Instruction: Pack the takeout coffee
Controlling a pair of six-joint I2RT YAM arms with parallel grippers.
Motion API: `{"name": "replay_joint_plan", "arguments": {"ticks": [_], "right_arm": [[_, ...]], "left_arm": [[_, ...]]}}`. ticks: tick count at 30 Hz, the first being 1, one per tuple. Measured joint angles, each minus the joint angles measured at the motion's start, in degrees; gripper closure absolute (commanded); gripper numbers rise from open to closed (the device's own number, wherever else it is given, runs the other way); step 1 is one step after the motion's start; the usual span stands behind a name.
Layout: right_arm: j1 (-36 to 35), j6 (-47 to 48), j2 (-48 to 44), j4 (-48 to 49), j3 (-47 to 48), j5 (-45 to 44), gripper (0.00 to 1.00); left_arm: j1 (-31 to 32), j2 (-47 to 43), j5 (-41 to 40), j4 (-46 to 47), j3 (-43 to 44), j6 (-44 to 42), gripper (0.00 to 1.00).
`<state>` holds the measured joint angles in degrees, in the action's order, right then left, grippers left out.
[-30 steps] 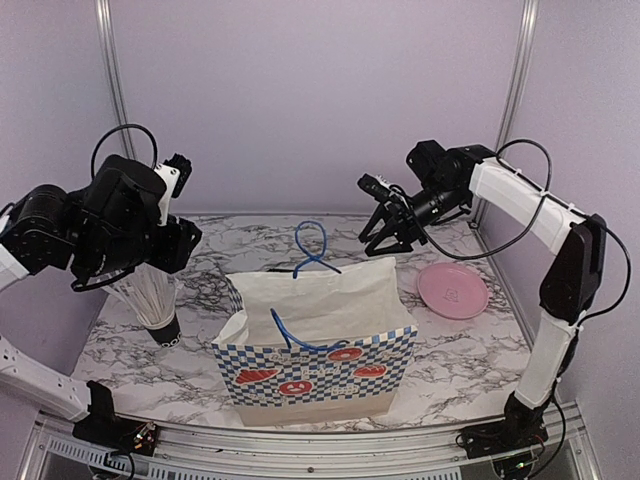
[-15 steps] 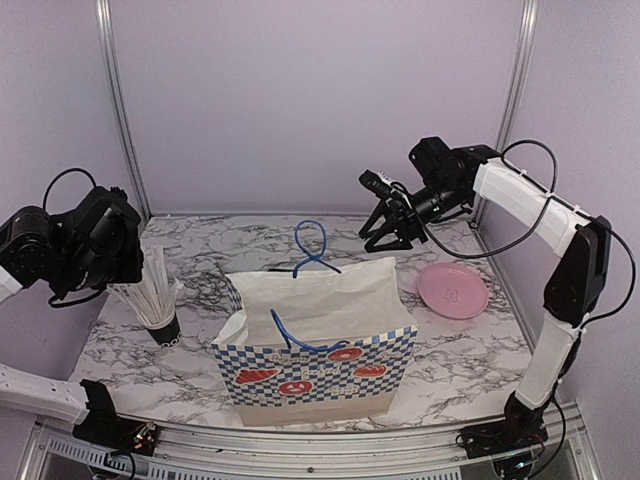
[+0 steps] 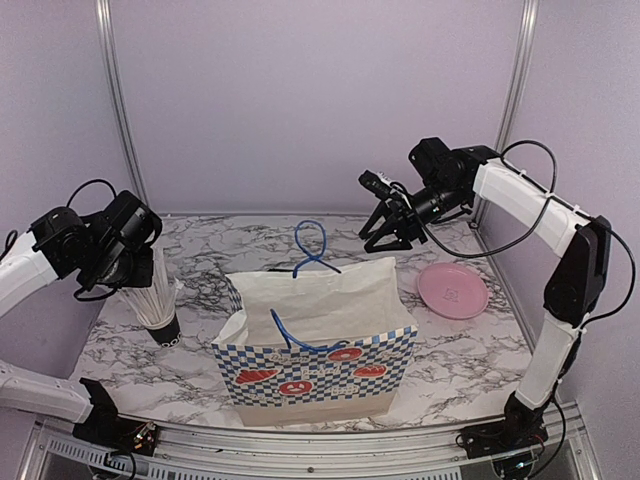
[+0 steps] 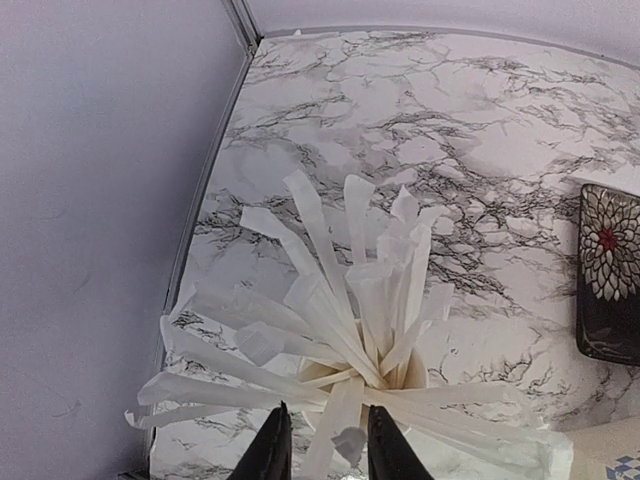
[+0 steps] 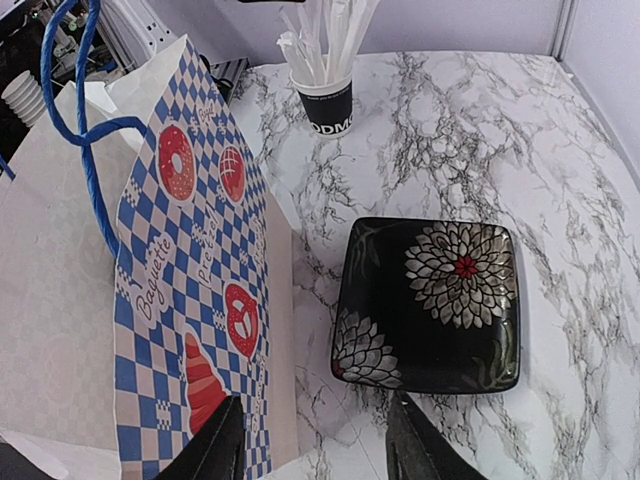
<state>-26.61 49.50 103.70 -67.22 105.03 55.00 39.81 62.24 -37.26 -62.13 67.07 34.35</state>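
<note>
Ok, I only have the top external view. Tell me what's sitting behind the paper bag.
Observer: The right wrist view shows a square black plate with a flower pattern. It lies flat just behind the paper bag.
Operator: Check it for the takeout coffee.
Observer: The plate is bare, and neither wrist view shows the takeout coffee.
Operator: Now give me the left gripper.
Observer: Its wrist view shows the left gripper open, right above the cup of straws.
</note>
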Motion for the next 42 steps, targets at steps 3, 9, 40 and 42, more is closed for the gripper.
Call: {"name": "replay_joint_plan", "arguments": {"ticks": [3,9,40,42], "right_arm": [[0.0,-0.02,-0.02,0.26,-0.09,-0.02,0.55],[0.0,-0.02,0.0,0.39,-0.26,-0.02,0.56],[-0.55,-0.2,1.27,-0.59,2.05,-1.73,0.57],[-0.55,-0.31,1.27,-0.76,2.32,-1.9,0.57]], "left_arm": [[-1.62,1.36,1.42,1.9,-0.92,-1.95,0.85],[-2.43,3.61,2.75,4.31,-0.98,-4.24,0.97],[-2.25,8.35,19.56,-8.68,52.19,-7.74,1.0],[-2.23,8.48,22.32,-7.78,52.87,-8.2,1.0]]}}
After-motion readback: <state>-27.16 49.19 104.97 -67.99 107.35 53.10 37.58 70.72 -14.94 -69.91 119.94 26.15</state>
